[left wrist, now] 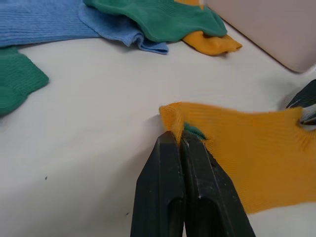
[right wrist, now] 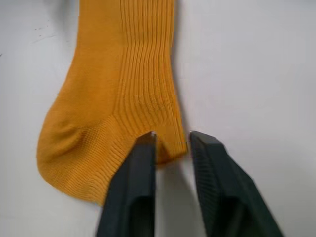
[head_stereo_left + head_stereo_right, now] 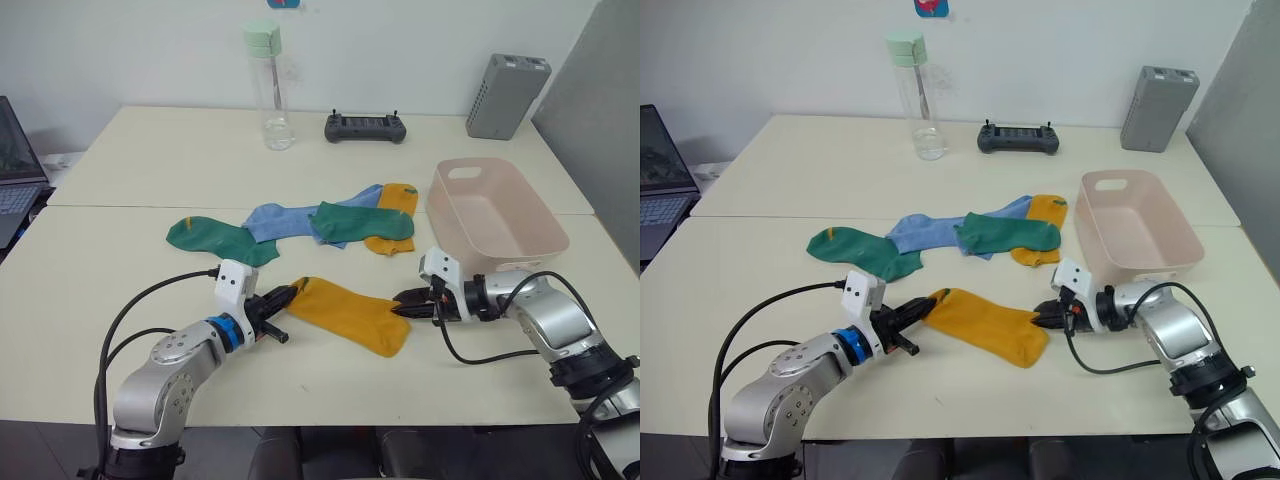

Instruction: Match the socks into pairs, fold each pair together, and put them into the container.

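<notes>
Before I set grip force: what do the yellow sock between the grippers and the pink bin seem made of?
The yellow sock looks like soft knit fabric, matte; fine ribs run along its cuff end, and it puckers where the left gripper pinches it. The pink bin looks like rigid moulded plastic with a smooth, faintly glossy finish, rounded corners and a cut-out handle slot.

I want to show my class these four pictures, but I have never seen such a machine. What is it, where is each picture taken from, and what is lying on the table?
It is a two-armed robot sorting socks. Two pictures come from cameras in its head, looking down at the table; two come from cameras on its wrists, looking along each tool.

The left tool is shut on one end of a yellow sock. The right tool is open, with the sock's other end between its fingers.

Farther back lie more socks in a heap, a pink bin, a clear bottle, a black controller and a grey box.
</notes>
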Motion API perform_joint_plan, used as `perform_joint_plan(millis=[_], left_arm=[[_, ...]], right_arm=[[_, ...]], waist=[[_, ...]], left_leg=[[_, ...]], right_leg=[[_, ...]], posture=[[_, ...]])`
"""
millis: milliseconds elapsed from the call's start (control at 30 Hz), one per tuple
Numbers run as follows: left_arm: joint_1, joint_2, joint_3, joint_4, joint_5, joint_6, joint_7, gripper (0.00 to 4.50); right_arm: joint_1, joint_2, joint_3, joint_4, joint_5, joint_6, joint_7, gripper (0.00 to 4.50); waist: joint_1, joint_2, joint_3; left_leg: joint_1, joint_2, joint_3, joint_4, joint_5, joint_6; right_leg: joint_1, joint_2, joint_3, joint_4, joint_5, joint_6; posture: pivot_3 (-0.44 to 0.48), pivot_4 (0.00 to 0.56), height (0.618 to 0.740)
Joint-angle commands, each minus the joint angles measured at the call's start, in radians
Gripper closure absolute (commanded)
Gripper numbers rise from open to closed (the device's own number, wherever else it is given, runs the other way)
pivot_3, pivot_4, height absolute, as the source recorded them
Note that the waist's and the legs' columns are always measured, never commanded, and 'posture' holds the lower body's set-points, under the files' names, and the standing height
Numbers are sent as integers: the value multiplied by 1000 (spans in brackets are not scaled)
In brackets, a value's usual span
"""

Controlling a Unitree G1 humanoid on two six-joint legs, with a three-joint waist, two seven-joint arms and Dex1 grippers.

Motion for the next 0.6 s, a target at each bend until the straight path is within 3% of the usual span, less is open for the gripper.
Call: perform_joint_plan(millis=[33, 233, 300, 567, 600], left_arm=[[3, 10, 20, -27, -22, -11, 6, 3585], [-56, 99, 51, 58, -26, -46, -66, 1711], [-98, 142, 26, 105, -20, -55, -121, 1111], [-246, 234, -118, 306, 81, -144, -264, 1111], [-251, 241, -126, 316, 88, -147, -274, 1286]], right_arm=[[11, -23, -67, -48, 22, -1, 2, 2078], [149, -40, -184, -219, 110, 116, -56, 32], [215, -46, -196, -297, 131, 148, -73, 25], [340, 47, -177, -427, 112, 199, -264, 25], [344, 53, -179, -431, 112, 198, -276, 206]], waist=[[0, 0, 0], [1, 0, 0], [2, 0, 0], [-5, 0, 0], [-6, 0, 0]], left_leg=[[0, 0, 0, 0, 0, 0], [0, 0, 0, 0, 0, 0], [0, 0, 0, 0, 0, 0], [0, 0, 1, 0, 0, 0], [0, 0, 1, 0, 0, 0]], right_leg=[[0, 0, 0, 0, 0, 0], [0, 0, 0, 0, 0, -1], [0, 0, 0, 0, 0, -1], [-1, 0, 1, 0, 0, 0], [-1, 0, 1, 0, 0, 0]], posture=[[0, 150, 740], [0, 150, 740], [0, 150, 740], [0, 150, 740], [0, 150, 740]])
